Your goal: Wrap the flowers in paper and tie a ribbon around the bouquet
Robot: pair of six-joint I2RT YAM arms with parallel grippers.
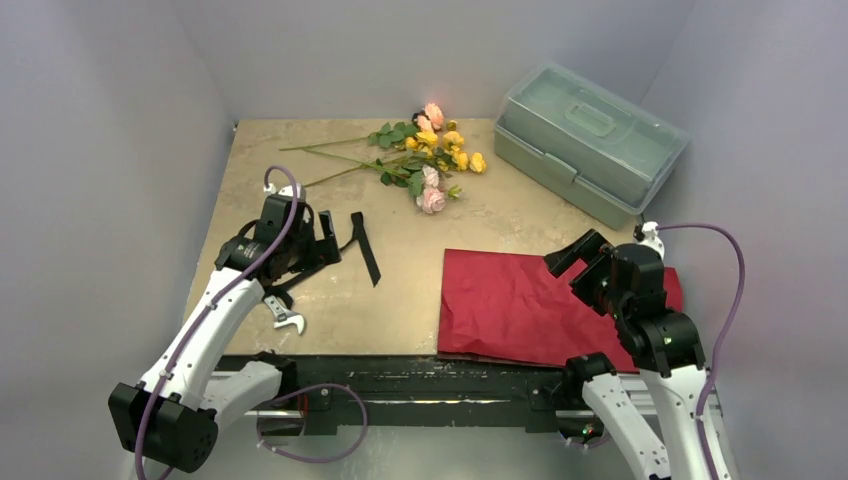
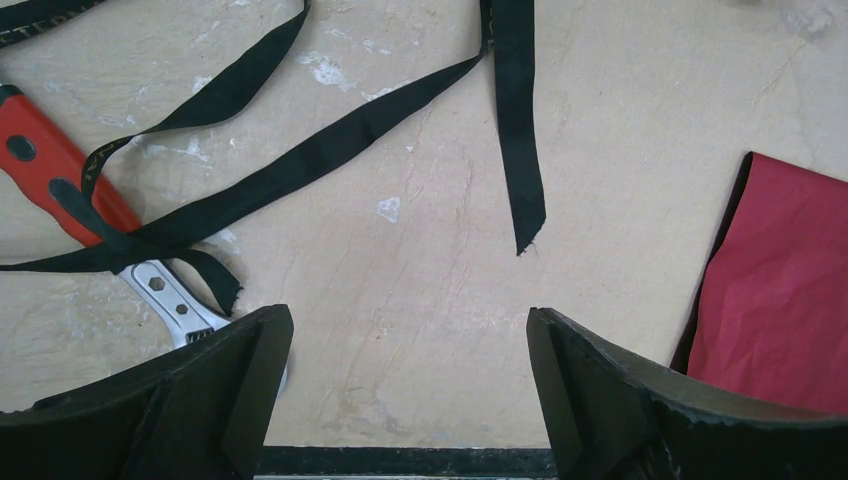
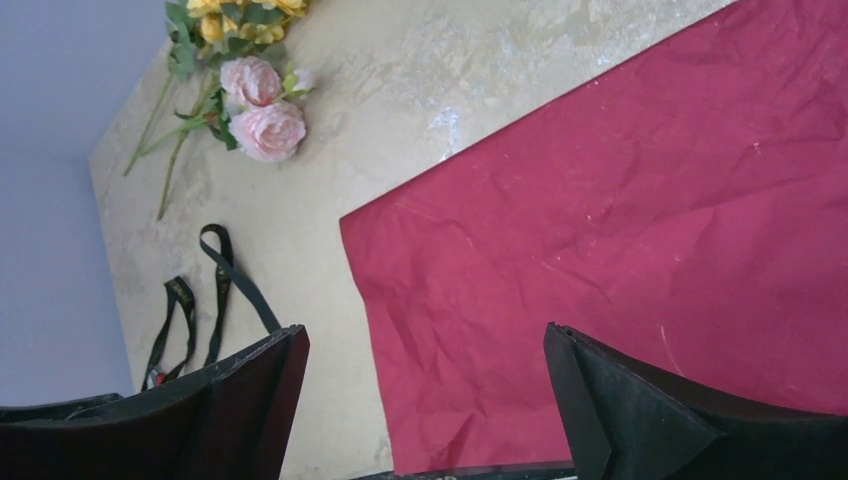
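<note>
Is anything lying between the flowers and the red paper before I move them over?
Nothing visible. Only bare table separates the flowers from the paper. The ribbon lies off to the left and the green box at the back right, both outside that path.

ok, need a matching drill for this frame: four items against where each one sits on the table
Items:
1. flowers
2. paper
3. ribbon
4. pale green case

Places:
a. near right, lying flat
b. far right corner
c. far middle, stems pointing left
d. left side, partly draped over a red-handled wrench

Pairs: 1-c, 2-a, 3-d, 4-b
</note>
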